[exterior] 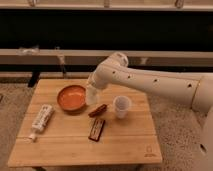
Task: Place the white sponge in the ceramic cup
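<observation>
My gripper [92, 94] hangs over the table between the orange bowl and the ceramic cup, well above the height of the bowl's rim. It is shut on the white sponge [91, 100], a small pale block held high above the wood. The ceramic cup [121, 106] is small, white and upright, and it stands on the table to the right of the gripper, about a hand's width away. The arm reaches in from the right, with its elbow above the table's back edge.
An orange-brown bowl [71, 97] sits left of the gripper. A reddish-brown stick [98, 110] lies below the gripper. A dark bar [96, 129] lies nearer the front. A printed white tube [41, 119] lies at the left. The wooden table [125, 145] stands before a dark bench.
</observation>
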`<state>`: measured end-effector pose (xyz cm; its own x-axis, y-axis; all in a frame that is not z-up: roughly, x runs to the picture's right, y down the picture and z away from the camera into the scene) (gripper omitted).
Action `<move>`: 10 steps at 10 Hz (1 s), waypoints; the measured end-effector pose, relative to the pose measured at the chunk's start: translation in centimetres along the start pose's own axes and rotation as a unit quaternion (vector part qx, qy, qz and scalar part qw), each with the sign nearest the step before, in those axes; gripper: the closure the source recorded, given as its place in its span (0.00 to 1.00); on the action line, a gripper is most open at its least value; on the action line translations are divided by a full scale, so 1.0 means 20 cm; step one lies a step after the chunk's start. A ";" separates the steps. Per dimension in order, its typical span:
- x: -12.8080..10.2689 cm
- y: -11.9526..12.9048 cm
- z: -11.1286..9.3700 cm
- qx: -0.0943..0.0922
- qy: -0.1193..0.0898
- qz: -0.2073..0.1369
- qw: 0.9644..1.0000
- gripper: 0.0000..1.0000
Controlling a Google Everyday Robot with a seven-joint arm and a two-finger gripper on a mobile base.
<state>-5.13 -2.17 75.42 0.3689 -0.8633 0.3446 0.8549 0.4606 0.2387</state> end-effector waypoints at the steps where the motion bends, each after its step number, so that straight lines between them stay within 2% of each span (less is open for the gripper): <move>1: 0.05 0.04 -0.02 0.004 0.015 0.020 1.000 1.00; 3: 0.13 0.19 -0.09 0.012 0.046 0.070 0.996 1.00; 4: 0.14 0.25 -0.12 0.014 0.055 0.088 0.995 1.00; 6: 0.17 0.40 -0.18 0.014 0.082 0.139 0.987 1.00; 7: 0.17 0.43 -0.18 0.011 0.092 0.153 0.984 1.00; 10: 0.20 0.55 -0.18 -0.003 0.120 0.201 0.972 1.00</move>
<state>7.06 -1.29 76.10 0.7476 -0.6373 0.1869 0.6259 0.7702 0.1227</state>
